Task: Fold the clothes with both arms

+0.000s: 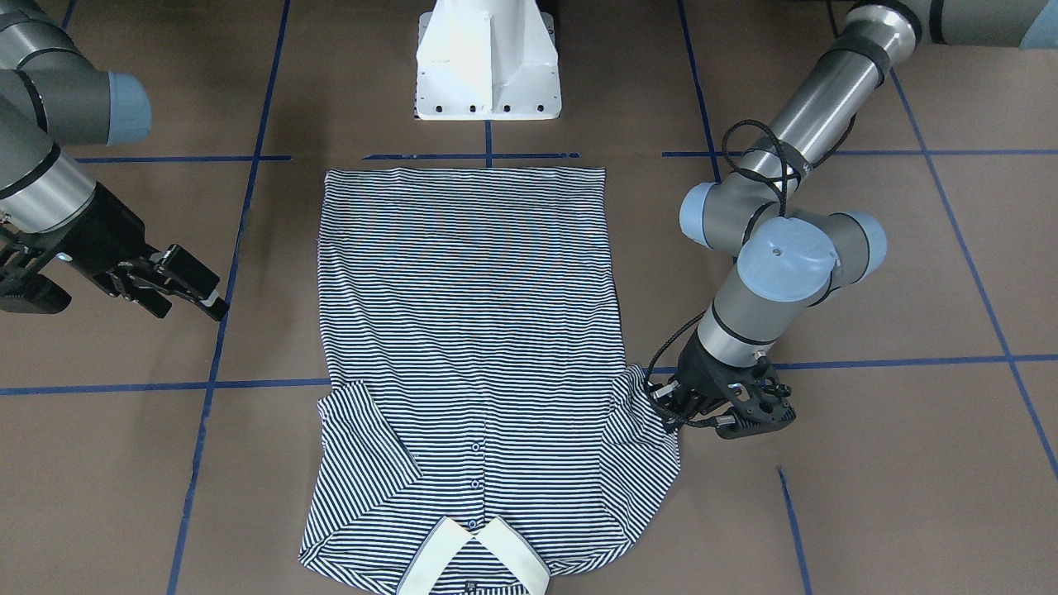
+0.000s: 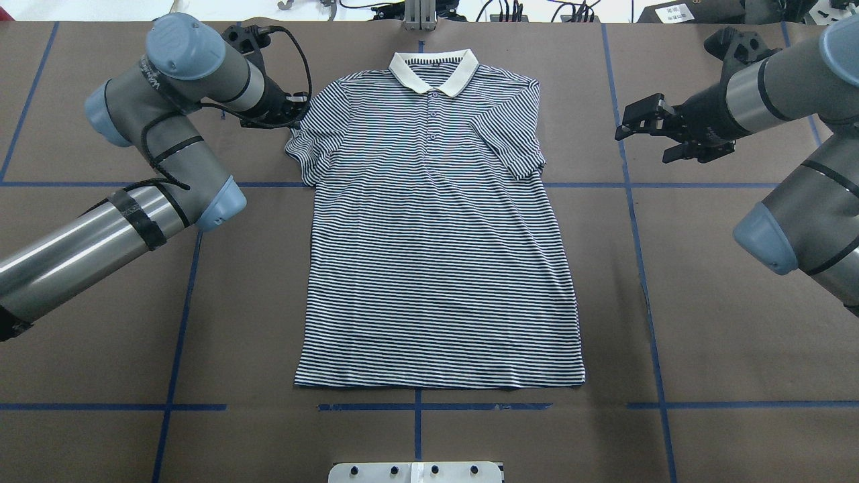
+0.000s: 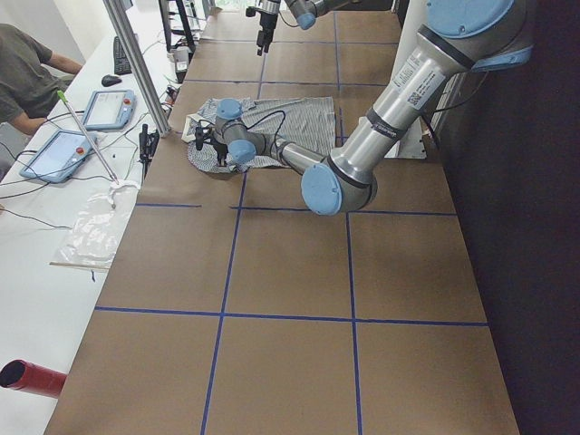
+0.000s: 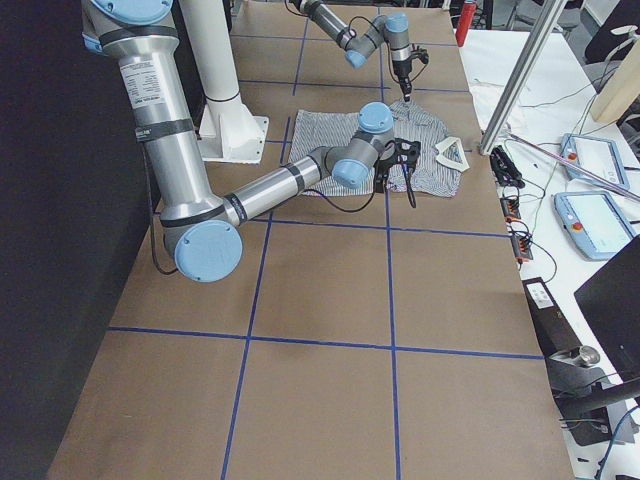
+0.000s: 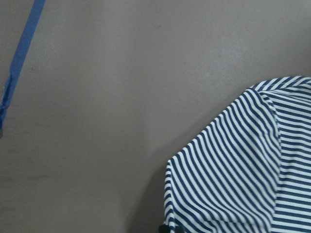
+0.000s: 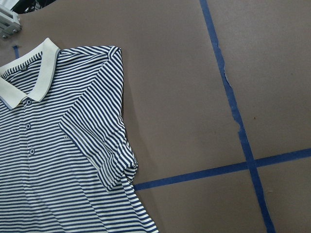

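Observation:
The striped polo shirt [image 2: 436, 255] lies flat and face up on the brown table, its cream collar [image 2: 433, 67] at the far side from the robot's base. On the right arm's side, its sleeve [image 2: 513, 144] is folded in over the chest. The other sleeve [image 2: 305, 147] is spread out, and my left gripper [image 2: 298, 111] is low at its outer edge, touching the fabric [image 1: 645, 397]. Its jaws are closed on it. My right gripper [image 2: 644, 131] hovers open and empty beside the shirt, apart from it.
Blue tape lines [image 2: 644, 268] grid the table. The white pedestal base [image 1: 488, 62] stands just behind the shirt's hem. A side bench holds tablets [image 3: 109, 109] and cables, with a person [image 3: 27, 72] seated there. A red cylinder [image 3: 32, 376] lies at that bench's near end.

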### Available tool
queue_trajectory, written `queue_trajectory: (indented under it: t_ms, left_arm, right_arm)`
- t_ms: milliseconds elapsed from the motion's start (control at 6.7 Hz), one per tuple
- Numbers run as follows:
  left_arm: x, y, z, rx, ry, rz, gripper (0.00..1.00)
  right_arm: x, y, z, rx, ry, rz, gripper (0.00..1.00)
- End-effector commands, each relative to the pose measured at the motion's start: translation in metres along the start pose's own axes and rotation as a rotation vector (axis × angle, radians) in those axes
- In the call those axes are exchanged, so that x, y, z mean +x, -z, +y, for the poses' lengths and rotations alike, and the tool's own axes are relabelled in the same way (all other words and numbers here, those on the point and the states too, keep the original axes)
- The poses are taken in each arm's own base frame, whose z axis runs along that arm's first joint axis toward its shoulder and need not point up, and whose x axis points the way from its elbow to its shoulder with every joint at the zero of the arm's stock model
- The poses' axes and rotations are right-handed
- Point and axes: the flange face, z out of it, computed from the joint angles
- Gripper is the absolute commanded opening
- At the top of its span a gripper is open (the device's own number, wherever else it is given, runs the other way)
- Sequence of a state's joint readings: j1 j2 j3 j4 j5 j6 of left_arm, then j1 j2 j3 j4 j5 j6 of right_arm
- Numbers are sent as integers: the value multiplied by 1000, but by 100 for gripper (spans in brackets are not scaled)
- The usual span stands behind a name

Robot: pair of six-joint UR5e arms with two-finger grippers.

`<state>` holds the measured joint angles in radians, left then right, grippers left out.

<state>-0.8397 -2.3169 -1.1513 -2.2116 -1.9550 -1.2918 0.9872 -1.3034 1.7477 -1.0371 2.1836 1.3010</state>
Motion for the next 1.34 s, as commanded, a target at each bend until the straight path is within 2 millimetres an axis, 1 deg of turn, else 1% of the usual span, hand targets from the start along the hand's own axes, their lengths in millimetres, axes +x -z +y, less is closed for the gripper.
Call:
queue_trajectory:
  t_ms: [0, 149, 299, 448, 597, 746, 896, 1045, 1194]
  left_arm:
    - [68, -15, 5, -18, 66, 12, 0]
    - [83, -35, 11, 33, 72, -18, 0]
    - [88, -38, 15, 77, 66, -17, 0]
    - [93, -36, 14, 80, 67, -8, 0]
    - [97, -39, 15, 77, 65, -13, 0]
    - [98, -45, 31, 63, 51, -5, 76]
    - [98, -34, 36, 68, 42, 29, 79]
    - [107, -11, 52, 67, 18, 91, 80]
    - [111, 19, 81, 51, -12, 155, 80]
  right_arm:
    - [0, 0, 0, 3, 0, -1, 100]
    - [0, 0, 0, 3, -1, -1, 100]
    - [1, -1, 0, 2, -2, 3, 100]
    - [-1, 0, 0, 3, -1, 1, 100]
    - [-2, 0, 1, 3, 1, -3, 100]
    - [-4, 2, 1, 5, 2, -6, 100]
    - [-14, 1, 2, 10, 5, -15, 100]
    - [-40, -4, 13, 41, 25, -27, 100]
    - [-63, -17, 48, 39, -101, -43, 100]
